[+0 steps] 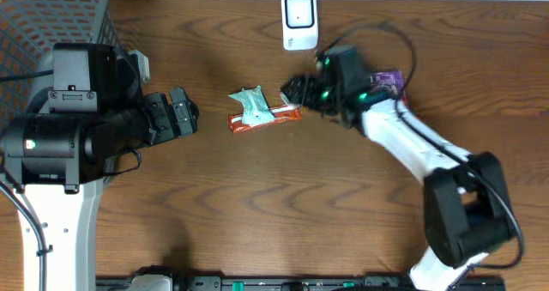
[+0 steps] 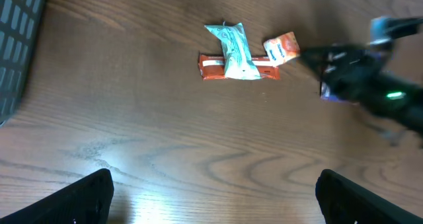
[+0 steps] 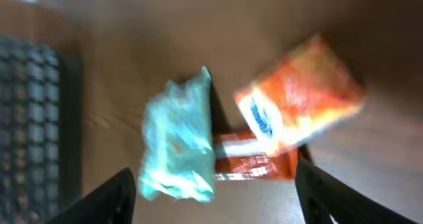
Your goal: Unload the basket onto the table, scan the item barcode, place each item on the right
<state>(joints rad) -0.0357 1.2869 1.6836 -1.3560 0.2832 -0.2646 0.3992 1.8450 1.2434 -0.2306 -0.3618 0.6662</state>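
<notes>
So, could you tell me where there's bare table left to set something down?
The widest bare patch is the front of the table, below the packets, between the left arm and the right arm. A smaller one lies at the back, between the basket and the scanner. It is crowded mid-table, where the right gripper sits by the packets.

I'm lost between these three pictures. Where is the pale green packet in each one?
Overhead: the pale green packet sits just above the picture's centre.
Left wrist: top centre.
Right wrist: left of centre, blurred.
Shared landmark: the red wrapper it lies across, seen in all three.
</notes>
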